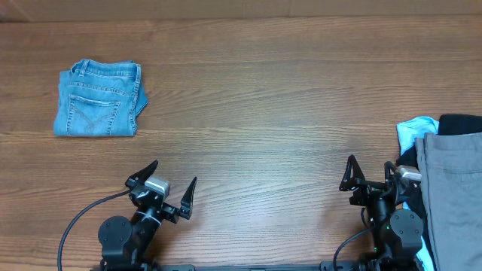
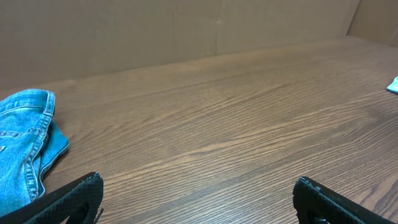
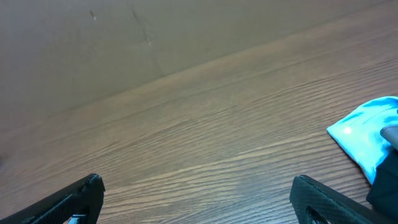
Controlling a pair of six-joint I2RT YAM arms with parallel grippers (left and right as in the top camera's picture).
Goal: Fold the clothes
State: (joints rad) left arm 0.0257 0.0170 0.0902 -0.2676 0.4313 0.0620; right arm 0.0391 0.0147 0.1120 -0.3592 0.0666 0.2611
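Denim garment (image 1: 99,98) folded square, grey garment (image 1: 454,203) overlying light-blue garment (image 1: 413,131)

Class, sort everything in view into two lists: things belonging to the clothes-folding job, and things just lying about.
Belongs to the job: denim garment, folded; grey garment; light blue garment; black garment.
Just lying about: only the wooden table under them.

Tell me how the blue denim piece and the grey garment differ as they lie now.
The denim piece is folded into a compact rectangle; the grey garment lies spread flat, running out of frame. The denim piece sits alone at the far left; the grey garment overlaps black cloth and light blue cloth at the right edge. Both lie flat and ungripped.
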